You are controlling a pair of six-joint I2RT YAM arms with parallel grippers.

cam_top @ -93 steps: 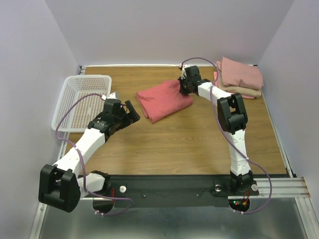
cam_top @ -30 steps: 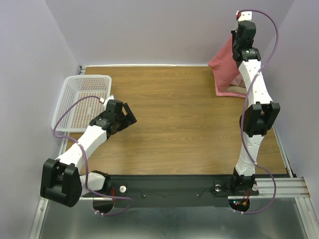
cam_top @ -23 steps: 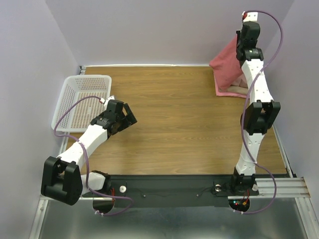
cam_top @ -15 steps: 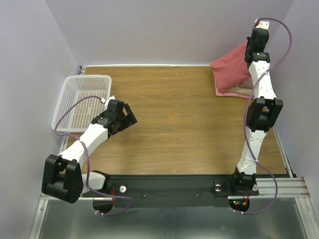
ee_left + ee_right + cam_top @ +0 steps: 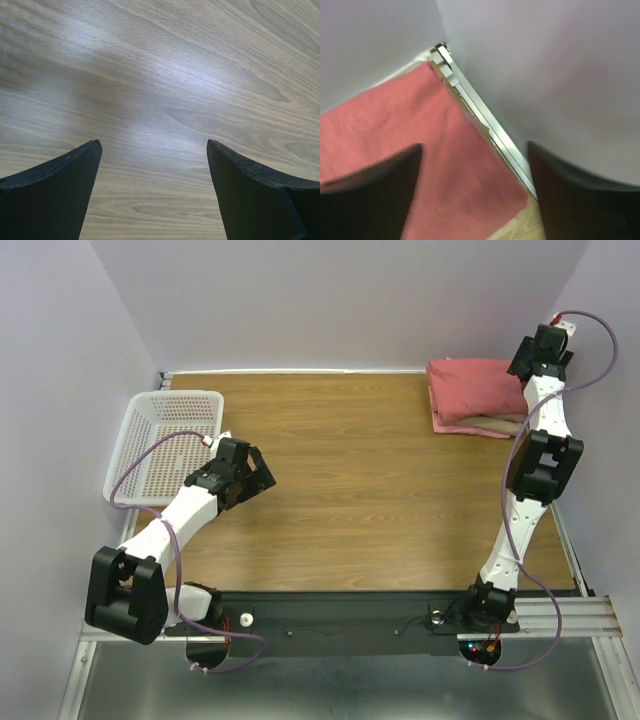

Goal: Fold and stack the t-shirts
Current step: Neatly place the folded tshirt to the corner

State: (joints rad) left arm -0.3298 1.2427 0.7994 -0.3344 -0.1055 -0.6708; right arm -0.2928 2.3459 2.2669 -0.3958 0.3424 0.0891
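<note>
A stack of folded t-shirts sits in the table's back right corner. The coral-red shirt [image 5: 476, 386] lies flat on top, with a tan shirt [image 5: 497, 423] and a bright-pink edge [image 5: 441, 424] showing under it. My right gripper [image 5: 530, 360] hovers above the stack's right end by the wall. In the right wrist view that gripper [image 5: 474, 146] is open, with nothing between its jaws and the coral-red shirt [image 5: 420, 150] below. My left gripper [image 5: 258, 478] hangs open over bare wood at centre left; the left wrist view shows only table between its fingertips [image 5: 152, 142].
A white mesh basket [image 5: 165, 445] stands at the table's left edge, just behind the left arm. The right wall and the metal edge rail [image 5: 485, 120] run close beside the right gripper. The back wall lies just behind the stack.
The right gripper, which held the coral-red shirt hanging over the stack, has opened and swung right toward the wall. The shirt now lies flat on the stack. The left arm stayed still.
</note>
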